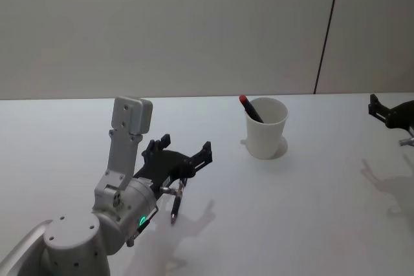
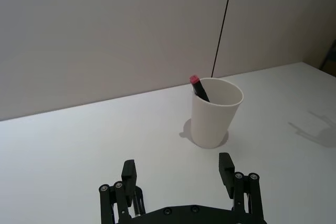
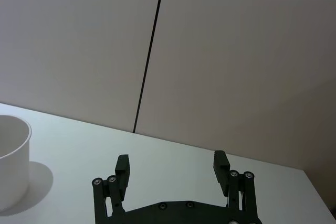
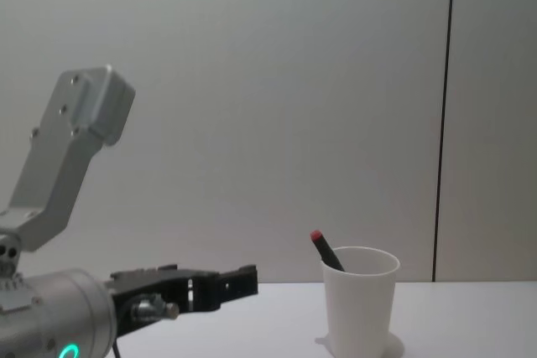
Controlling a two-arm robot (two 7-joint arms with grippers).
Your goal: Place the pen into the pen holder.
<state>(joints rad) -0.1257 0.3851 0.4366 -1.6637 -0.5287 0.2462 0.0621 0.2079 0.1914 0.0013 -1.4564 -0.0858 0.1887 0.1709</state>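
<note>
Head view has one pen (image 1: pixel 251 109) standing tilted inside one pen holder (image 1: pixel 265 135), a white paper cup near the far side of the white desk (image 1: pixel 310 211). The pen's dark shaft leans against the rim on the robot's left side, and its red end cap pokes out above the rim. The same lean shows in the chest view, where the pen (image 4: pixel 325 251) rises out of the pen holder (image 4: pixel 359 303).

The left arm comes in from the near left corner with its wrist lifted off the desk. The left claw (image 1: pixel 186 145) reaches forward and a little to the right, roughly level, aimed toward the cup but well apart from it. In the left wrist view the left claw (image 2: pixel 177 165) has its two fingers spread wide with nothing between them.

The right claw (image 1: pixel 376 106) hangs at the right edge, above the desk and well apart from the cup. In the right wrist view the right claw (image 3: pixel 171 162) is likewise spread wide and empty.
</note>
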